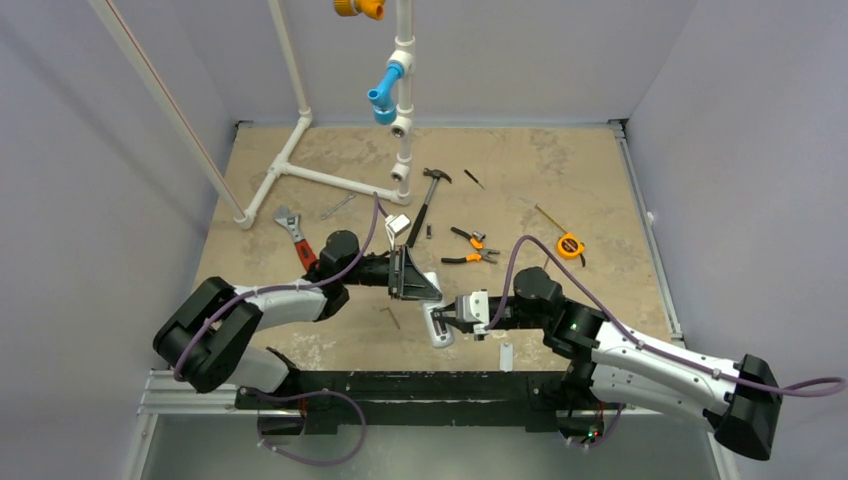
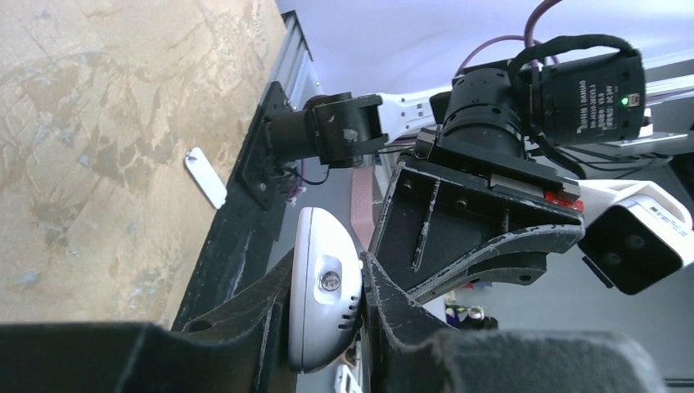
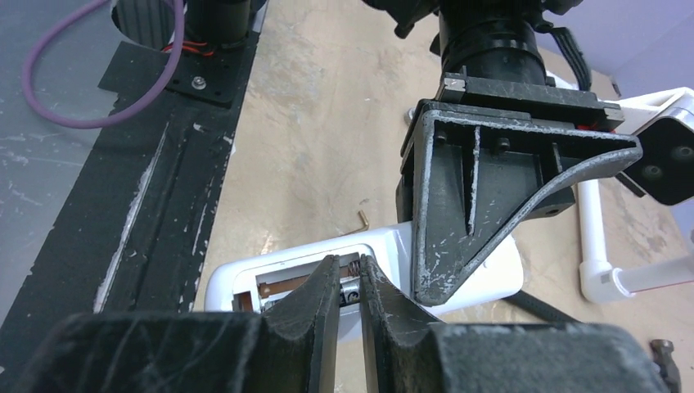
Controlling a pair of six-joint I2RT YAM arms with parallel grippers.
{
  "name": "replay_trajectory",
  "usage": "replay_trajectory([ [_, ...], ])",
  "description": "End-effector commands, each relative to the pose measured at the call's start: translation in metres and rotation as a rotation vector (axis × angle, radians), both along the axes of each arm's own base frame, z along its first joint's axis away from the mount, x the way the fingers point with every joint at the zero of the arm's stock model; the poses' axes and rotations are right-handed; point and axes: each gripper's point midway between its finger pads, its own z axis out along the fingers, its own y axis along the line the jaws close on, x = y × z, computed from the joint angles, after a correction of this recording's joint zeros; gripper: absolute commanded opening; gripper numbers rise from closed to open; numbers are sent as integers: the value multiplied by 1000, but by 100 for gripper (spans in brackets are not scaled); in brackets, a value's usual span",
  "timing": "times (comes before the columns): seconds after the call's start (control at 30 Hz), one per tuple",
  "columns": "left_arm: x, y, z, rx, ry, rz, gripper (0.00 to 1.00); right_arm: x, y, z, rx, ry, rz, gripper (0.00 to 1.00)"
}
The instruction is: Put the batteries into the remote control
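Note:
The white remote control (image 3: 483,274) is held back-up well above the table, its battery compartment open. My left gripper (image 2: 327,299) is shut on the remote's rounded end with the small LED (image 2: 327,282); in the top view it (image 1: 430,292) clamps the remote (image 1: 438,328) from the left. My right gripper (image 3: 349,282) has its fingertips down in the compartment, closed narrow on a dark battery (image 3: 350,292) with a silver end beside the spring. In the top view the right gripper (image 1: 447,318) is at the remote's near end. A second, brown battery shows in the compartment.
The white battery-cover strip (image 1: 506,355) lies near the front edge, also in the left wrist view (image 2: 205,176). A thin hex key (image 3: 362,219) lies on the table. Hammer (image 1: 428,200), pliers (image 1: 470,250), tape measure (image 1: 570,246), wrench (image 1: 295,235) and a PVC pipe frame (image 1: 300,170) lie farther back.

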Motion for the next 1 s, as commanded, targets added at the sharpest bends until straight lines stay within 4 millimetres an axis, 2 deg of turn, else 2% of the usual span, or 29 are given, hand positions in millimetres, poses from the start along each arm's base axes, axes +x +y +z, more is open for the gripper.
replay_trajectory([
  [0.0,0,4,66,-226,-129,-40,0,-12,-22,-56,-194,150,-34,12],
  [0.37,1,7,57,-181,-137,-33,0,-9,-26,-57,-207,156,-66,12],
  [0.63,6,6,42,-117,-138,-3,0,-14,-24,-43,-183,160,-39,12],
  [0.73,9,6,32,-70,-139,14,0,-17,-23,-28,-133,150,-23,13],
  [0.97,11,6,23,-35,-138,19,0,-21,-15,29,68,81,7,20],
])
